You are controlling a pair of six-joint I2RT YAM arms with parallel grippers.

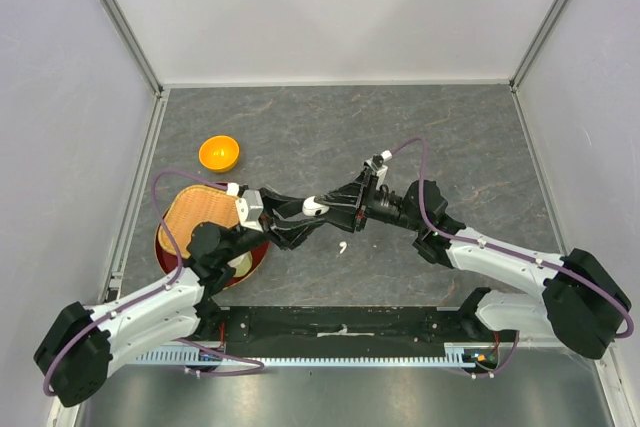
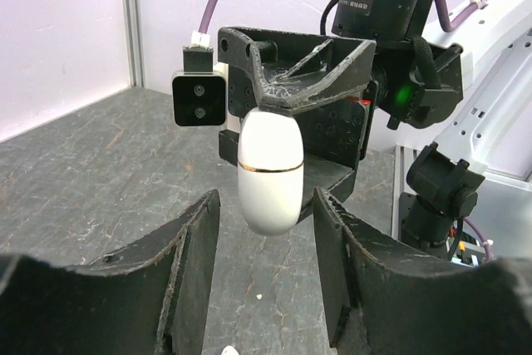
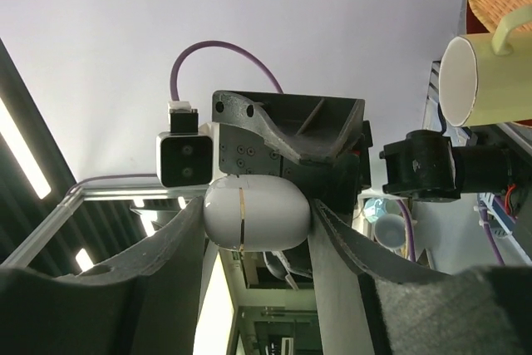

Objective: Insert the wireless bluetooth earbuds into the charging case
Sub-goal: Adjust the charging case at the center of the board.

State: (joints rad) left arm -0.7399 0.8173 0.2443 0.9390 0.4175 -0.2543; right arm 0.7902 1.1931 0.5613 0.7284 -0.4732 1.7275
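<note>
So, you weren't far along: charging case [image 2: 270, 168] looked shut, pinched by right pincer [image 3: 258, 209] above mid-table; one earbud [image 1: 342, 247] lay loose on the table [image 1: 450, 147] twd near edge, none seated afaik. Left pincer [image 2: 266, 199] faced the case, spread, touching nothing. Both arms reached inward, nose to nose.
</note>
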